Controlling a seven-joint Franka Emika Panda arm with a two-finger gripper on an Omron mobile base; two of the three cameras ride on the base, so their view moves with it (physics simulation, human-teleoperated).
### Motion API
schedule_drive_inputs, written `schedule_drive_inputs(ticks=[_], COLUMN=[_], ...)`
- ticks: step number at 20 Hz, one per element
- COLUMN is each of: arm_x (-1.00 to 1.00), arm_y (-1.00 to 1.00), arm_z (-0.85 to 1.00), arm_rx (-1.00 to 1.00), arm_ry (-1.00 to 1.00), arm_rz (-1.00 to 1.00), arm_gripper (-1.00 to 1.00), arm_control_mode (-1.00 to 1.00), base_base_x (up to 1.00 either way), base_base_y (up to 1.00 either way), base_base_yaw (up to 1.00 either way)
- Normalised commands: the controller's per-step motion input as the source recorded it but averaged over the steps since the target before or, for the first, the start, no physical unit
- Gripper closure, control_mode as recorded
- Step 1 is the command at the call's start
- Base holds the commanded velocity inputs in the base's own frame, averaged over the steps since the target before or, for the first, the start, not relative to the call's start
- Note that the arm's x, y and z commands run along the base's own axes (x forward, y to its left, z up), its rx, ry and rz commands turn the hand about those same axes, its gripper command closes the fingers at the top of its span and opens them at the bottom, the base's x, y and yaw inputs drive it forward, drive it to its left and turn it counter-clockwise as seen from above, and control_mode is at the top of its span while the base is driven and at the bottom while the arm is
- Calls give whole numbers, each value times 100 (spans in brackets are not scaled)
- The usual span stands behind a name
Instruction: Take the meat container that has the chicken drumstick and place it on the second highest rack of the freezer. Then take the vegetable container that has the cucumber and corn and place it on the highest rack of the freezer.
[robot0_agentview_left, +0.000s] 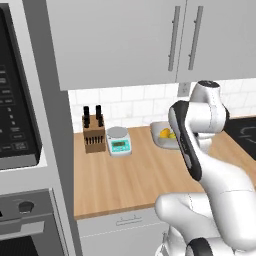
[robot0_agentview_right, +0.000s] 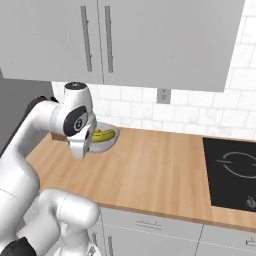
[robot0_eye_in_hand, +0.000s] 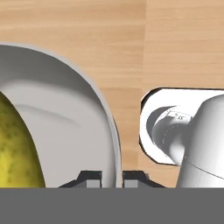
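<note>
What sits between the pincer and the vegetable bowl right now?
Nothing visible: the pincer is shut on the rim of the bowl, one fingertip inside and one outside the wall, with the corn lying inside.

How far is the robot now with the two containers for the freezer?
Done: nothing can be confirmed from these views; no meat container is on the counter. In hand: the pincer is shut on the rim of the vegetable bowl, which sits on the wood near the wall and holds the yellow corn; dark green shows beside the corn in the right base view. Left: lift the bowl and carry it to the freezer's highest rack.
</note>
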Motion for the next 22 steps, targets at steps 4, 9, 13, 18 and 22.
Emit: schedule_drive_inputs(ticks=[4, 9, 13, 18, 22], arm_x=[-38, -40, -25, -12, -12], arm_y=[-2, -7, 0, 0, 0], arm_z=[10, 14, 31, 31, 9], arm_rx=[-1, 0, 0, -2, -8], arm_ry=[-26, -20, -3, 1, 5], arm_rz=[7, 9, 0, 0, 0], arm_gripper=[100, 100, 100, 100, 100], arm_control_mode=[-100, -100, -100, -100, -100], base_base_x=[0, 0, 0, 0, 0], base_base_y=[0, 0, 0, 0, 0], base_base_yaw=[0, 0, 0, 0, 0])
